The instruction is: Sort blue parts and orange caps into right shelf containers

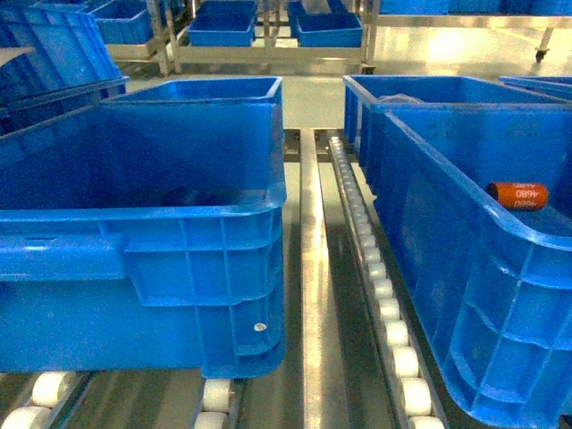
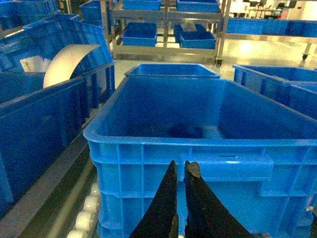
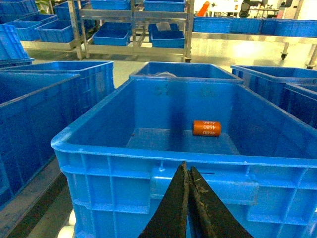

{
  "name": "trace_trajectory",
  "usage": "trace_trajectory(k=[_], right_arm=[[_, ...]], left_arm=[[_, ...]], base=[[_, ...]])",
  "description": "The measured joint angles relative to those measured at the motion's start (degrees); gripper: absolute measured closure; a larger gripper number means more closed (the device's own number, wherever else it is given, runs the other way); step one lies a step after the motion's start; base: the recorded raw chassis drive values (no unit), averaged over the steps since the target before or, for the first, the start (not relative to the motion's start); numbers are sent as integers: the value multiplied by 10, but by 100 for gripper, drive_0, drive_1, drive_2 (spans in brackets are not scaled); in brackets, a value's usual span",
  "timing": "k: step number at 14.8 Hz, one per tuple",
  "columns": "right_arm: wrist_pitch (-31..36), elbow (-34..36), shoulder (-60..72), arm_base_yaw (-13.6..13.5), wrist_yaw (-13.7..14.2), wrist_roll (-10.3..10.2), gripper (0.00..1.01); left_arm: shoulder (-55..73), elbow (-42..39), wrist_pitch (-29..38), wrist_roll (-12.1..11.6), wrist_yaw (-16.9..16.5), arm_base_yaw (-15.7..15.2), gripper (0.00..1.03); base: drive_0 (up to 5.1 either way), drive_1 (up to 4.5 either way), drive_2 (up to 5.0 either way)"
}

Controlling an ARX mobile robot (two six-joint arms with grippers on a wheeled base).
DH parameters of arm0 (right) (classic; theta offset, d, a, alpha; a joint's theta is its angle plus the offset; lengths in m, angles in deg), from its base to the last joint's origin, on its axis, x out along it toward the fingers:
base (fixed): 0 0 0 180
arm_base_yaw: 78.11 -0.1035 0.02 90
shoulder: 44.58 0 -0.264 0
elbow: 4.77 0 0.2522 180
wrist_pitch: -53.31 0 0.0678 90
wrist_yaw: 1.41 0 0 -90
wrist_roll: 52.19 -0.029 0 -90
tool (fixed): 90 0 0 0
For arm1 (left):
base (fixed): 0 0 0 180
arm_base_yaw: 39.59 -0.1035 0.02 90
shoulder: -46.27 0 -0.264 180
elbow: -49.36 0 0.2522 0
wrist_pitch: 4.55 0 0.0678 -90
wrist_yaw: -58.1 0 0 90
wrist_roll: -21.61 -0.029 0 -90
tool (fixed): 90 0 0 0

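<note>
Orange cap [image 3: 206,128] lying on its side, right of centre on the floor of the right crate [image 3: 124,89]. Likely light, rigid, slick and prone to rolling; best pinched across its middle. Left gripper [image 2: 180,171] nearly closed, empty; right gripper [image 3: 187,173] closed, empty.

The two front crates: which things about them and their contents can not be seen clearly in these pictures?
- Left crate: in the head view its near wall hides the floor; in the left wrist view a dark patch on the floor is too blurred to identify.
- Right crate: the head view's right edge cuts it off.
- Orange cap: its smaller printed line is too small to read.
- Right gripper: the fingers' base is cut off below.
</note>
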Motion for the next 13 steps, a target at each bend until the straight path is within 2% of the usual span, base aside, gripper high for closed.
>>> trace_trajectory(k=[1,2,5,9,13], right_arm=[[1,0,0,0,0,0,98],[1,0,0,0,0,0,69],[1,0,0,0,0,0,54],[1,0,0,0,0,0,42],[1,0,0,0,0,0,21]], left_arm=[[0,0,-2,0,0,0,101],[0,0,-2,0,0,0,76],[0,0,-2,0,0,0,60],[0,0,-2,0,0,0,47],[0,0,-2,0,0,0,29]], base=[[0,0,0],[0,0,0],[0,0,0],[0,0,0],[0,0,0]])
